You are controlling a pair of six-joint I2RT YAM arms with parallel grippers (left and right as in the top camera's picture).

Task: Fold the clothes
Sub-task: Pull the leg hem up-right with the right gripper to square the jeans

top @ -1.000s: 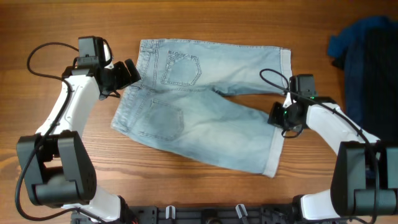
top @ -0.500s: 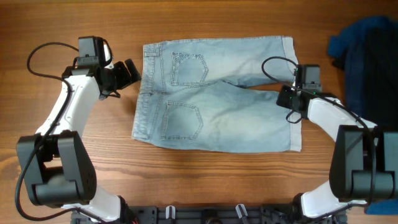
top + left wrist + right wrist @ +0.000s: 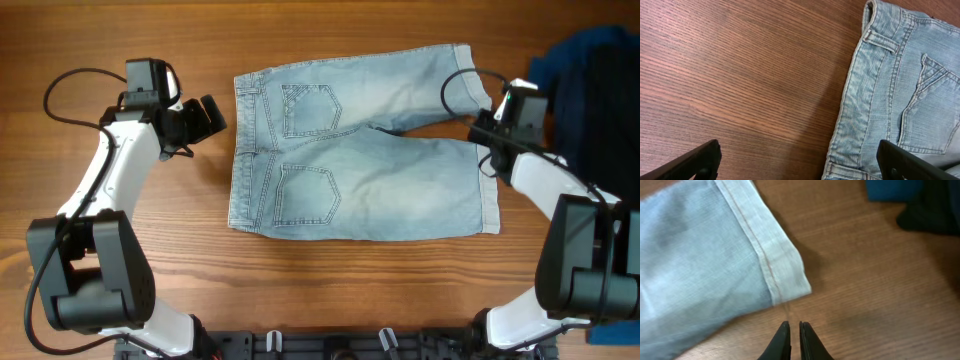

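The clothes, light blue denim shorts [image 3: 370, 170], lie flat back-side up, with the waistband at the left and both legs pointing right. My left gripper [image 3: 212, 117] hovers open just left of the waistband [image 3: 875, 75]. In its wrist view the left gripper [image 3: 802, 165] has its fingers [image 3: 700, 160] far apart over bare wood. My right gripper [image 3: 484, 130] sits at the leg hems. In the right wrist view the right gripper [image 3: 794, 330] is shut with nothing between its tips. The cuff corner [image 3: 785, 275] lies just ahead of it, not touching.
A heap of dark navy and black garments [image 3: 590, 90] lies at the table's right edge, close behind my right arm, and shows again as dark garments [image 3: 920, 200]. Cables loop by both wrists. Bare wood [image 3: 330, 290] runs along the front.
The shorts slid right and were pulled straight from a skewed lay. My right gripper moved up and right with the leg hem, which now lies free ahead of its tips. The left arm stayed still.
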